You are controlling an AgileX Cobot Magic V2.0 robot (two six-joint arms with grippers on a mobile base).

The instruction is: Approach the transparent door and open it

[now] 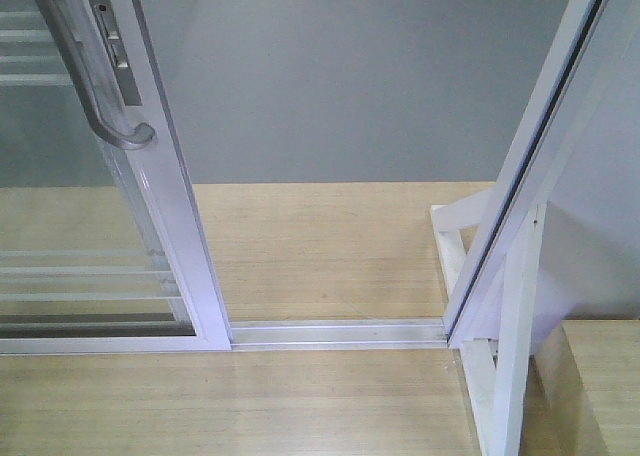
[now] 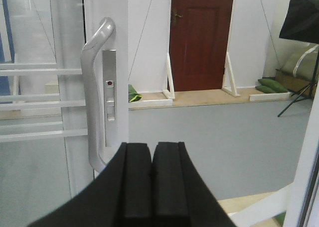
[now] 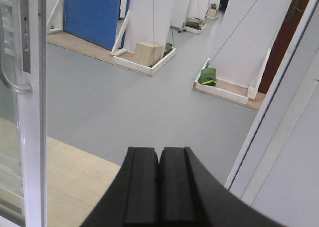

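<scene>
Grey floor past the track (image 1: 335, 333); door (image 1: 175, 226) stands upright left of it, handle (image 2: 94, 95) running vertical. Left gripper (image 2: 151, 182) and right gripper (image 3: 158, 187) both pinched closed, empty.

Grey floor (image 3: 134, 107) beyond pale wood platform (image 1: 320, 256). White partition panels (image 3: 149, 18) on braced bases. Dark red door (image 2: 201, 38), blue door (image 3: 92, 13), cardboard box (image 3: 148, 53), green sandbags (image 2: 271, 85).

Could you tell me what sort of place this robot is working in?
Probably an indoor studio of mock room sets: the transparent door stands on a low wooden platform, braced freestanding wall panels line the grey floor, and a softbox light stands nearby.
</scene>
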